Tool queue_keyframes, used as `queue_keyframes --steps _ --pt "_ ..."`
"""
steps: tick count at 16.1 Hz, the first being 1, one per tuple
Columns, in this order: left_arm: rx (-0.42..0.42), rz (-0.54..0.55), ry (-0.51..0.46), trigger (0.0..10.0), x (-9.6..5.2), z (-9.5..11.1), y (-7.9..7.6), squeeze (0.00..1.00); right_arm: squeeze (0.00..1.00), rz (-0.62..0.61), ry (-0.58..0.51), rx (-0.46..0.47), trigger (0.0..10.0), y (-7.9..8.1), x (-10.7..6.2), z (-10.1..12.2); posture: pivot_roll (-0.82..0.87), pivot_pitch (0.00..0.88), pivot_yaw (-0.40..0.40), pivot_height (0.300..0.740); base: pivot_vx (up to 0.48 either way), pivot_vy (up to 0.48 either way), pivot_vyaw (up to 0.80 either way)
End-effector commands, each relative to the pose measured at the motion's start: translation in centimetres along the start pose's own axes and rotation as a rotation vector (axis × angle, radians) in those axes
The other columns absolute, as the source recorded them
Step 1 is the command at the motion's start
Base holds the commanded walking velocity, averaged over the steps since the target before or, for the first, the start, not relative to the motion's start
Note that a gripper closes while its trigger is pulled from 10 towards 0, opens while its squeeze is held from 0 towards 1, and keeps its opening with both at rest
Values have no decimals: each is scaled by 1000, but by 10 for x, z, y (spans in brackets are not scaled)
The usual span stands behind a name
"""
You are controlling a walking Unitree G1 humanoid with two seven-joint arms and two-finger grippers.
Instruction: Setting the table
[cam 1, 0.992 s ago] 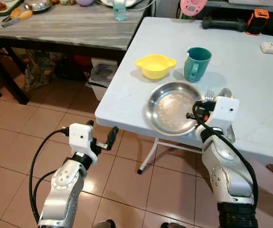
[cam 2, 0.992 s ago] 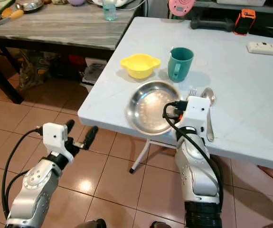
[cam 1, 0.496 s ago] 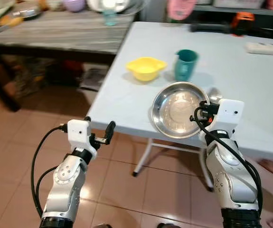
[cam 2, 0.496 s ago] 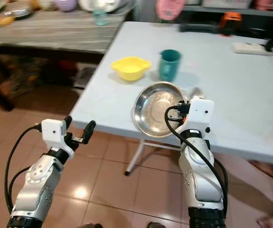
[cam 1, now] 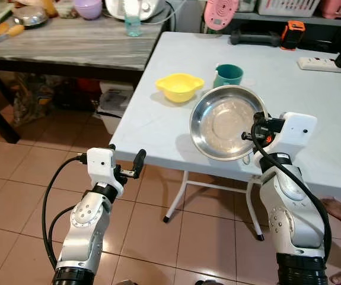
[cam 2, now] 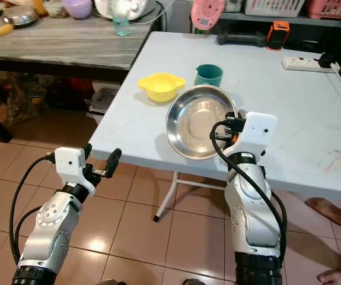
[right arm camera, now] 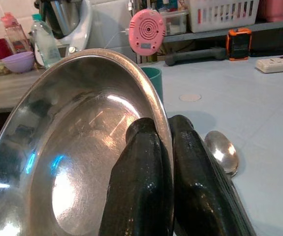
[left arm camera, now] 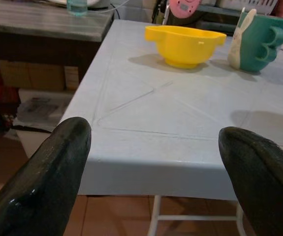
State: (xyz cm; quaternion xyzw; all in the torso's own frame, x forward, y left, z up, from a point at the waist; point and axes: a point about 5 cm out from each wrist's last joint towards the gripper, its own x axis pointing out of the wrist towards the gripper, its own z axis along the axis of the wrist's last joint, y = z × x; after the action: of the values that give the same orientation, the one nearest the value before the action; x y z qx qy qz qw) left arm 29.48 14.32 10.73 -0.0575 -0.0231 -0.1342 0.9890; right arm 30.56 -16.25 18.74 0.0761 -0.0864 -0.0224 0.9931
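My right gripper (right arm camera: 166, 162) is shut on the rim of a steel plate (cam 1: 226, 122), which it holds tilted above the white table (cam 1: 312, 89). Behind the plate stand a yellow bowl (cam 1: 179, 86) and a teal mug (cam 1: 228, 73). A spoon (right arm camera: 222, 151) lies on the table just past the gripper. My left gripper (cam 1: 133, 167) is open, low, in front of the table's near left edge, with nothing between its fingers (left arm camera: 57, 167). In the left wrist view the yellow bowl (left arm camera: 185, 45) and teal mug (left arm camera: 259, 35) sit further back on the table.
A grey wooden table (cam 1: 69, 41) with kitchenware stands at the left. A power strip (cam 1: 321, 63), an orange device (cam 1: 292, 31) and a pink round gadget (cam 1: 220, 12) are along the white table's far edge. Tiled floor (cam 1: 16, 178) lies below. A person's foot (cam 1: 339, 211) is at the right.
My right gripper has lifted the steel plate off the table and tilted it up. The camera has moved, so the whole scene has shifted. The left arm has barely moved.
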Motion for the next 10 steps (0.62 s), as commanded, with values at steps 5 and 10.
queue_keyframes --steps 5,10 --pt "8 -24 -29 10000 3 9 3 0 0 32 -69 25 10000 1 -9 12 -62 87 43 740 0 254 0" --pt "15 -30 -23 10000 3 7 6 0 0 29 -45 3 10000 -3 -21 4 -72 97 56 740 0 325 0"
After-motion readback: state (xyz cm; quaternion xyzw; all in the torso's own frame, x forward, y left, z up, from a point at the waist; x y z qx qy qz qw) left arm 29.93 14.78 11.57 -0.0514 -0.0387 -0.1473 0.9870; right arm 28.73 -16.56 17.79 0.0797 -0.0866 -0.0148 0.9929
